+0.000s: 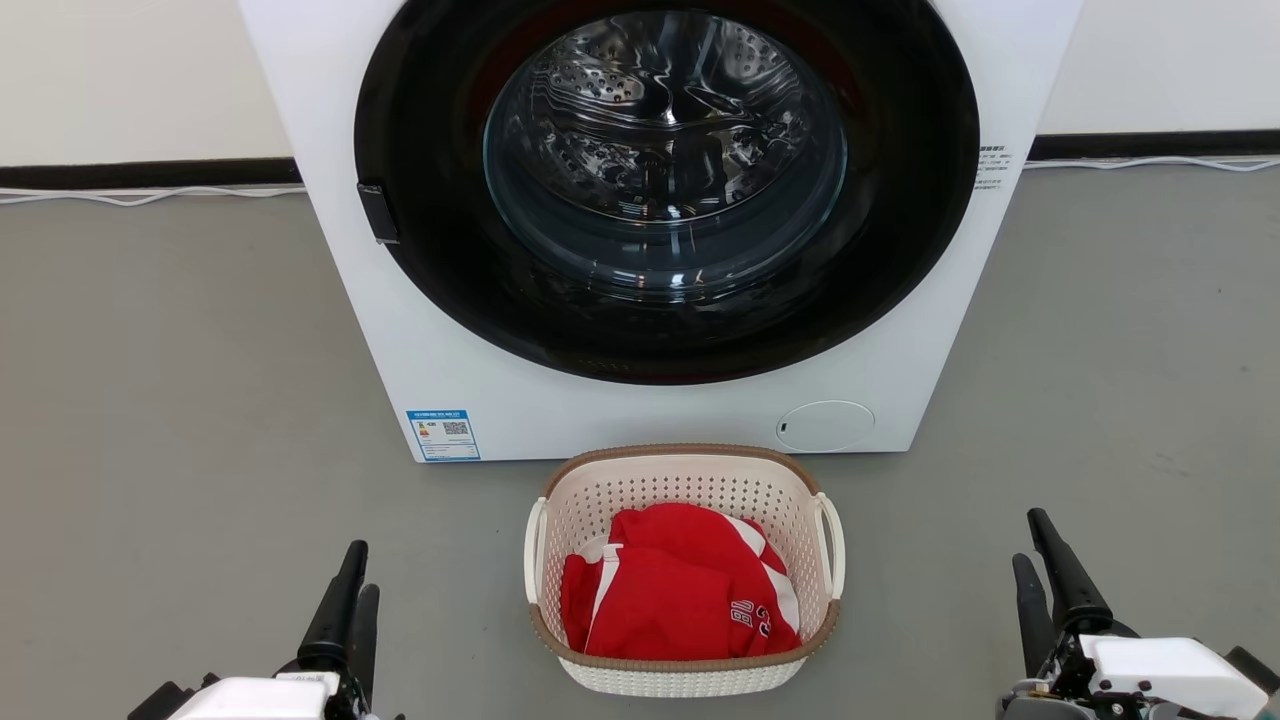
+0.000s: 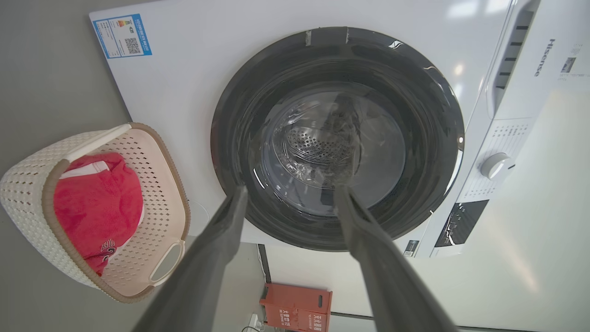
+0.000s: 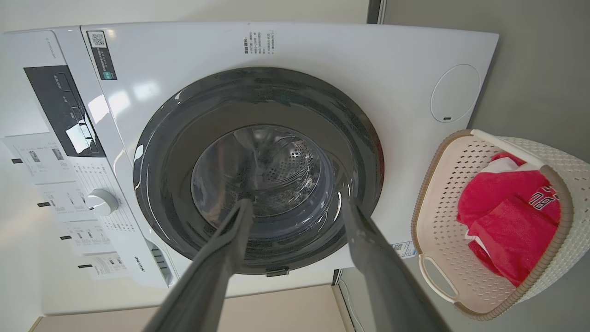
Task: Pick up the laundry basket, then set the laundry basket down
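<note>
The laundry basket stands on the grey floor just in front of the washing machine, cream-white and perforated with a brown rim and white loop handles. A red garment with white trim lies inside it. My left gripper hangs open to the basket's left, well apart from it. My right gripper is open too, off to the basket's right. In the left wrist view the basket lies left of my spread fingers. The right wrist view has the basket right of my fingers.
A white front-loading washing machine with a shut round glass door stands directly behind the basket. A white cable runs along the wall base. A red box sits beside the machine. Open grey floor lies on both sides of the basket.
</note>
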{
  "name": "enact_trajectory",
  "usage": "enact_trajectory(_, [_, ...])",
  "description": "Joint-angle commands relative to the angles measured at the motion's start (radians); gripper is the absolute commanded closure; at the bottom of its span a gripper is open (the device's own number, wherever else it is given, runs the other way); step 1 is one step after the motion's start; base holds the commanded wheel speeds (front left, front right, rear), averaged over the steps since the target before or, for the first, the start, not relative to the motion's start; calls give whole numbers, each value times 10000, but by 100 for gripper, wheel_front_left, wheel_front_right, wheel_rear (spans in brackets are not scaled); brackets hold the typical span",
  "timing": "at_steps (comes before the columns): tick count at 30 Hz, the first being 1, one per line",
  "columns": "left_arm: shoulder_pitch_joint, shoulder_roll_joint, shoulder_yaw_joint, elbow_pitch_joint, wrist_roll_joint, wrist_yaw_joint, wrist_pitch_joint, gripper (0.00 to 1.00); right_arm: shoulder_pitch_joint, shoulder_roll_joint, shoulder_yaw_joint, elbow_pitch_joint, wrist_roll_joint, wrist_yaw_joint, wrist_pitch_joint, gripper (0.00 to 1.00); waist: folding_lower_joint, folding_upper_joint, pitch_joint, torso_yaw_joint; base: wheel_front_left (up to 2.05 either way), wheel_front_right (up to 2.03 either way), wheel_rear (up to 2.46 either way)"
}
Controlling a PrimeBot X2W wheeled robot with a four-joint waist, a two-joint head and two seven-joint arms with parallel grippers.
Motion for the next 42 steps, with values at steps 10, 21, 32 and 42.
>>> enact_trajectory(10, [-286,80,-44,-228,1136,-42,-331,0,-191,-168,163,-511,-1639,43,-414,0,-2,0,2,-17,0,0,0])
enact_trajectory(21, [-254,94,-87,-227,2708,-44,-654,0,-151,-290,386,-688,-3839,58,-737,0,-2,0,-6,-50,0,0,0])
enact_trajectory(32, [-237,108,-168,-180,4336,3,-977,0,-140,-358,515,-726,-5700,73,-1060,0,-2,0,-14,-86,0,0,0])
enact_trajectory(42, [-236,121,-157,-189,5845,85,-1270,0,-137,-440,677,-671,-7116,86,-1353,0,-2,0,-23,-103,0,0,0])
